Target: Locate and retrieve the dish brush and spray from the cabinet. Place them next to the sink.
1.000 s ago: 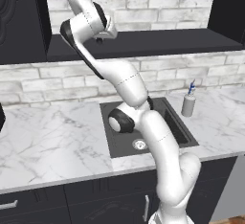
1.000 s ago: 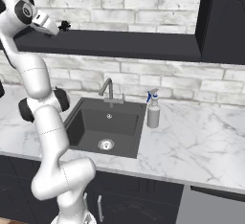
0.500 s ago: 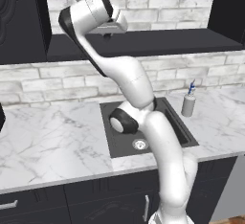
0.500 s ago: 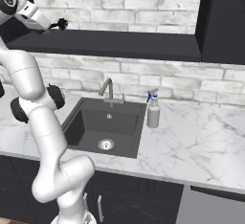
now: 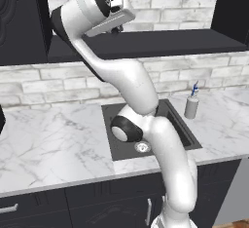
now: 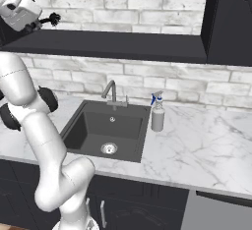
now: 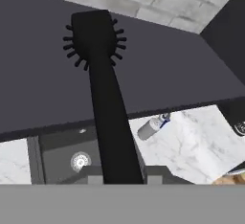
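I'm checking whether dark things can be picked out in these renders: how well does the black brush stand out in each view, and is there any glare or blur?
Hand view: the dish brush is a flat black shape against the dark cabinet shelf, bristles readable only by outline. Right base view: the brush head stands out against pale brick. Left base view: lighting is flat and even, without glare; the spray looks slightly soft.
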